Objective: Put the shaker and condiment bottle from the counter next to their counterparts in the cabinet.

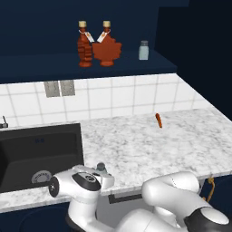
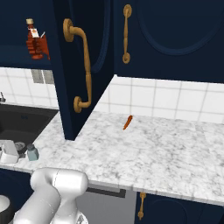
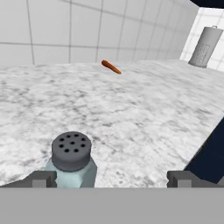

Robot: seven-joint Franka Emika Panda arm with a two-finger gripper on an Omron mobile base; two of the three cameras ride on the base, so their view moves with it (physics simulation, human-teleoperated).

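Observation:
A small pale blue-grey shaker [image 3: 72,159] with a dark perforated cap stands on the marble counter [image 1: 149,145] near its front edge, just right of the sink. My gripper [image 3: 113,177] is open and level with it. The shaker stands just beyond the fingers, partly behind the left fingertip [image 3: 41,178], and nothing is gripped. The side views show the shaker [image 2: 32,152] just in front of the hand [image 1: 86,181]. On the navy cabinet's shelf [image 1: 54,63], two red-brown maple-leaf bottles [image 1: 107,47] [image 1: 84,45] stand side by side. A matching shaker [image 1: 143,50] stands to their right.
The black sink basin [image 1: 36,154] lies left of the hand. A small orange carrot-like stick [image 1: 158,120] lies on the counter toward the tiled wall. An open navy cabinet door [image 2: 83,65] with brass handles hangs over the counter's middle.

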